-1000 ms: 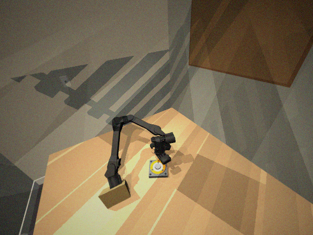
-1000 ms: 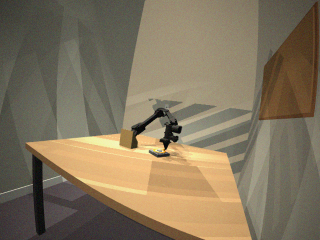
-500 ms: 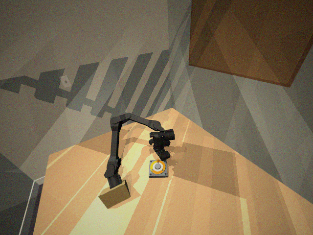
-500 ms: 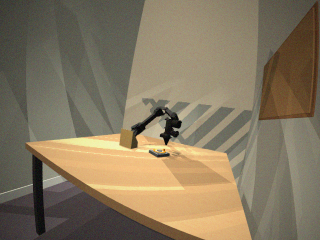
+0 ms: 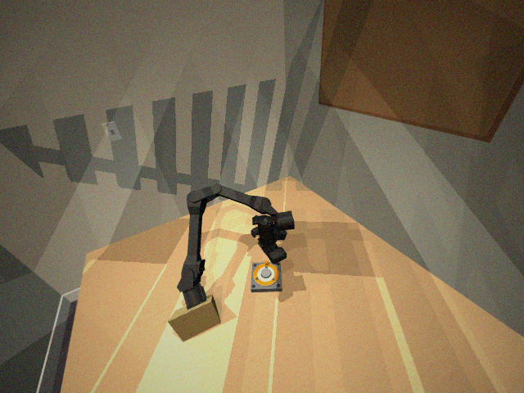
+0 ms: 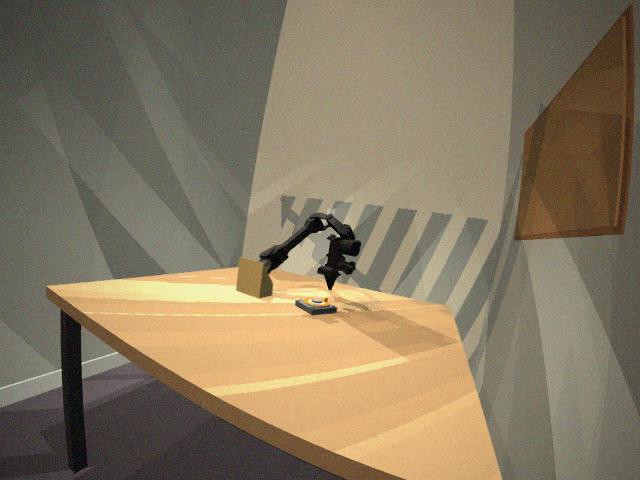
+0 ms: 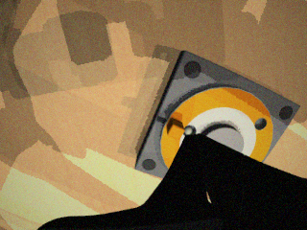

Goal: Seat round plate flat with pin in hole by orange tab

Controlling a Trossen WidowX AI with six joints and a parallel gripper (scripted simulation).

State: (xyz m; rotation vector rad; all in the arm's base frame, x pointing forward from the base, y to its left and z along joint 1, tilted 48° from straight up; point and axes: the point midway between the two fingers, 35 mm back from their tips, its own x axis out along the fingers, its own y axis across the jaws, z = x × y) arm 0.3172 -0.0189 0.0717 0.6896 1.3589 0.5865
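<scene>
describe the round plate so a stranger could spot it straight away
On the wooden table, just past the arm's tan base block, sits a small grey square base. The round plate lies on it: an orange ring around a pale centre post, the only bright orange thing there.
</scene>
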